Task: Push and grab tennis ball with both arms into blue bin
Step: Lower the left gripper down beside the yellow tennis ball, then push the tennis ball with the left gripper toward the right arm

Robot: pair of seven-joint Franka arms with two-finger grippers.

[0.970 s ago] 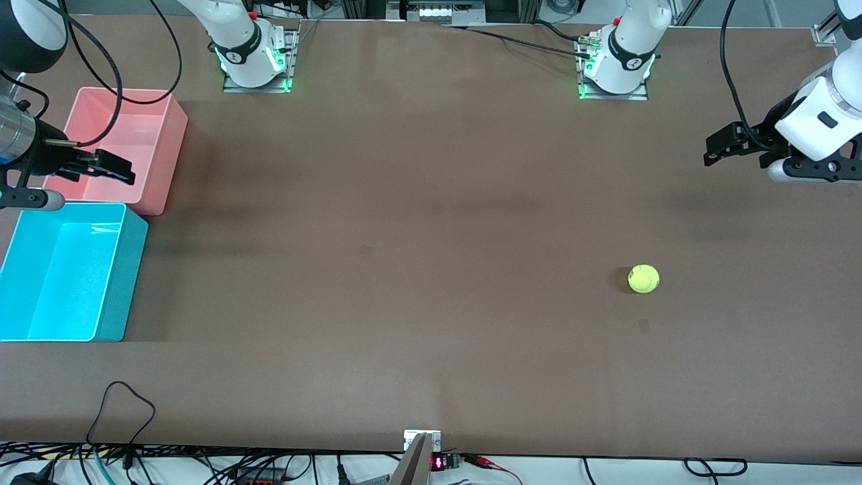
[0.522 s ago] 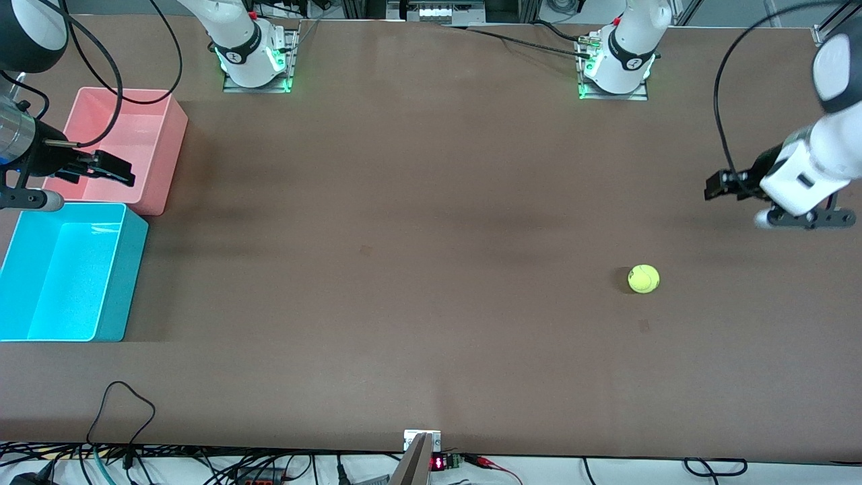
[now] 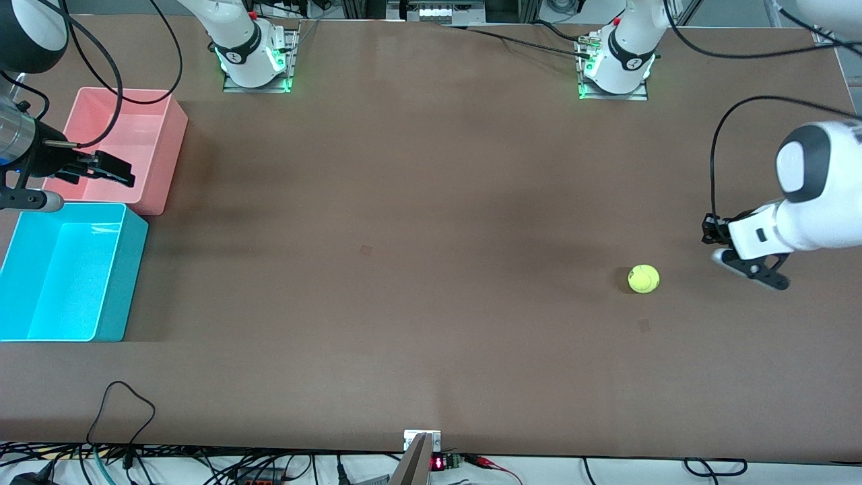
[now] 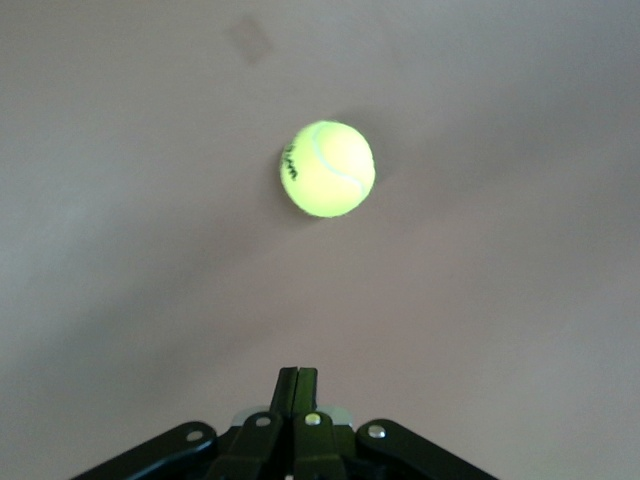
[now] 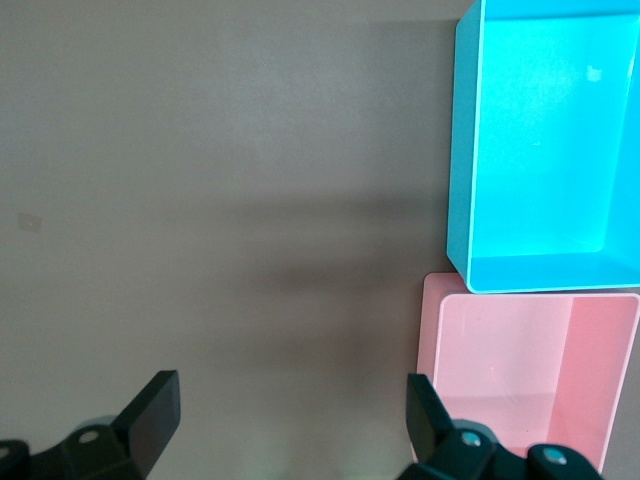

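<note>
The blue bin (image 3: 64, 273) and the pink bin (image 3: 118, 151) touching it hold nothing. The tennis ball (image 3: 643, 278) lies on the table (image 3: 404, 236) toward the left arm's end, near the left gripper (image 3: 708, 228), fingers together. The right gripper (image 3: 111, 168), fingers apart, waits over the pink bin.

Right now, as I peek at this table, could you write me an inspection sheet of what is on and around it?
Surface: brown table, flat, a few faint marks.
Job's things: tennis ball rests on the table toward the left arm's end; blue bin sits empty at the right arm's end.
Clutter: pink bin, empty, beside the blue bin and farther from the front camera.
Grippers: left gripper well above the table, off to the side of the ball, aimed at it, jaws shut, not touching; right gripper waits over the pink bin, jaws open.
Cables: black cables loop from both arms; one loop lies on the table edge nearest the front camera.
Surroundings: two lit arm bases along the table edge.
</note>
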